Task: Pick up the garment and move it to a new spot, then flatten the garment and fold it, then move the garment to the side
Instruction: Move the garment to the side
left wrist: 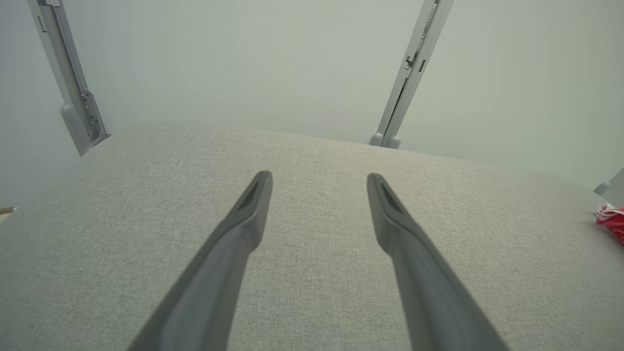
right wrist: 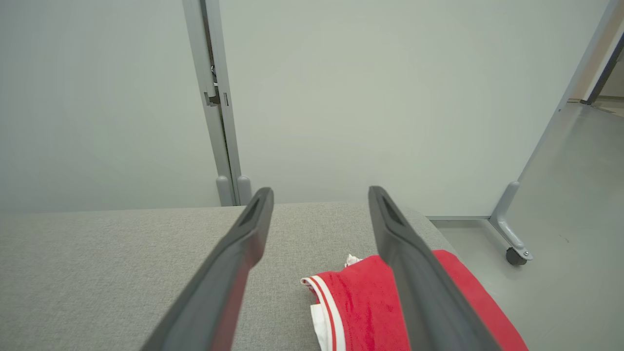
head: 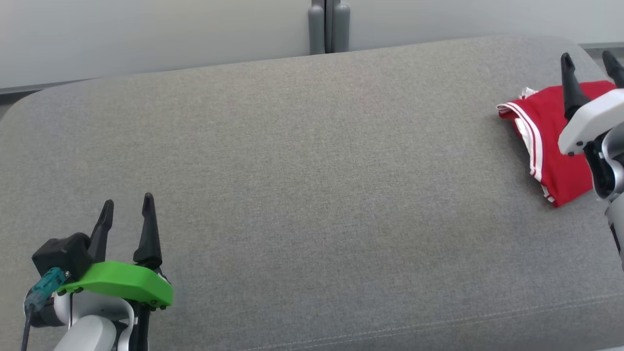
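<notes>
A red garment (head: 551,141) with white stripes along its edge lies folded at the far right of the grey cushion (head: 312,185). My right gripper (head: 589,61) hovers above it, open, nothing between its fingers. In the right wrist view the garment (right wrist: 360,307) lies below the right gripper (right wrist: 321,192), partly behind one finger (right wrist: 419,282). My left gripper (head: 127,204) stands open over bare cushion at the lower left, far from the garment. The left wrist view shows the left gripper (left wrist: 319,178) open and a sliver of the garment (left wrist: 612,222) at the right edge.
Pale partition panels stand behind the cushion, joined by a grey post (head: 329,27). A panel foot with a caster (right wrist: 512,243) stands on the grey floor beyond the cushion's right end. The cushion's rounded right edge lies close to the garment.
</notes>
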Tool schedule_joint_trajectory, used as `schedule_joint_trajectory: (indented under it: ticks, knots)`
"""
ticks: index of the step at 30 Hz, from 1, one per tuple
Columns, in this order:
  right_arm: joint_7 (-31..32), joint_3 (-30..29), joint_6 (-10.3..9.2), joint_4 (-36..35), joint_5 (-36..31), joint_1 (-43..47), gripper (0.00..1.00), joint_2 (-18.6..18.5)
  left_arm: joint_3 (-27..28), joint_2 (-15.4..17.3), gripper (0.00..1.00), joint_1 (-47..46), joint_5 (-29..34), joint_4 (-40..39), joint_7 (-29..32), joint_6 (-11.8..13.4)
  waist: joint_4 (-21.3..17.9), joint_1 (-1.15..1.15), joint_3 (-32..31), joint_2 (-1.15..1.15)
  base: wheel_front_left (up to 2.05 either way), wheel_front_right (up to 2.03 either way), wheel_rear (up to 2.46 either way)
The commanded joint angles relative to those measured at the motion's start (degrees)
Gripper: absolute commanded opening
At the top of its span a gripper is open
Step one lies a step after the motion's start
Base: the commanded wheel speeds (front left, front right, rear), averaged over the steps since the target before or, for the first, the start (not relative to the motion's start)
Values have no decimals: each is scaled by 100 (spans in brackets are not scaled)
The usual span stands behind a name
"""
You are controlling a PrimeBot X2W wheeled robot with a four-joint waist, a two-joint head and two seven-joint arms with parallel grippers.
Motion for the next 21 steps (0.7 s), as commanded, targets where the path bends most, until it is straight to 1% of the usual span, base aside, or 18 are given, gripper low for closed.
schedule_joint_trajectory:
  ticks: [1,3,6,7,9,15,21]
  knots:
    - [17,29,-7,-271,85,310,100,-45,67,63,100,144,-29,39,-57,63,279,0,-307,0,0,0,0]
    - [27,21,-7,-605,109,619,100,-15,102,72,100,258,-78,44,-79,91,325,0,-379,0,0,0,0]
    - [51,-103,-7,-1101,97,1116,100,139,141,80,100,420,-93,20,-128,119,397,0,-488,0,0,0,0]
    - [51,-103,-7,-1101,97,1116,100,139,141,80,100,420,-93,20,-128,119,397,0,-488,0,0,0,0]
    - [91,-230,-7,-1427,3,1445,100,256,154,92,100,508,-101,10,-159,131,441,0,-539,0,0,0,0]
    - [208,-669,-7,-2359,-250,2408,100,832,117,110,100,647,-53,-33,-224,67,540,0,-600,0,0,0,0]
    - [321,-843,-7,-3095,-578,3143,100,1408,49,151,100,660,-31,39,-218,-46,554,0,-620,0,0,0,0]
